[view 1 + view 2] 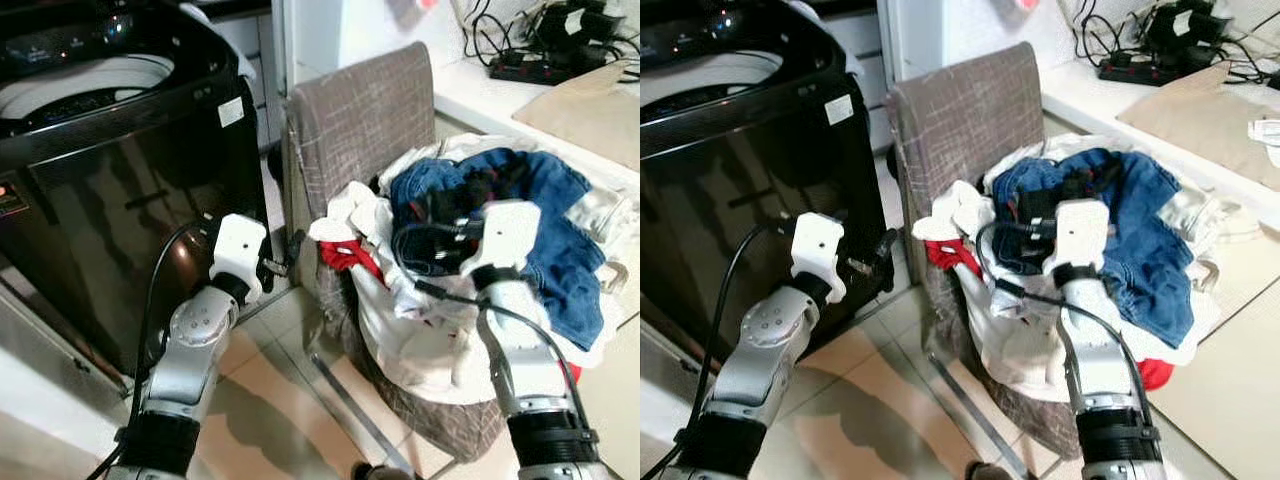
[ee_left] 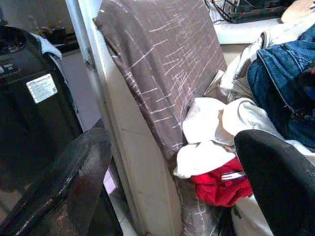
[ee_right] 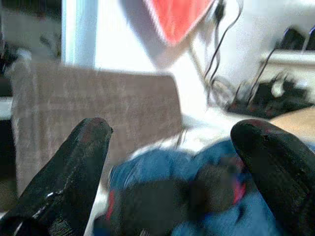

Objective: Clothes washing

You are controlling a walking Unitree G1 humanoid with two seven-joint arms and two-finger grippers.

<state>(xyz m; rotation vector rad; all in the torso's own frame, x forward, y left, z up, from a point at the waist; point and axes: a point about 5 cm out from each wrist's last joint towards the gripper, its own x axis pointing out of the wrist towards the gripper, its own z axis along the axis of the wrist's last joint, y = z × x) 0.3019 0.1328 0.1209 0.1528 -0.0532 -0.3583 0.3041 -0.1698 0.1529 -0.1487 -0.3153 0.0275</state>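
Washing machine (image 1: 120, 170): black, far left, lid up.
Left end effector (image 1: 272, 268): fingers spread, empty, between machine and chair.
Chair (image 1: 360, 120): brown fabric, heaped with clothes.
Right end effector (image 3: 170, 169): fingers apart, empty, above blue jeans (image 1: 545, 230) atop the heap.

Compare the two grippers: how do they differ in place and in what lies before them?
The right gripper hovers over the blue jeans on the laundry pile; the left gripper hangs lower, between the washing machine and the chair. The right faces dark clothing, the left a red garment. Both are open and hold nothing.
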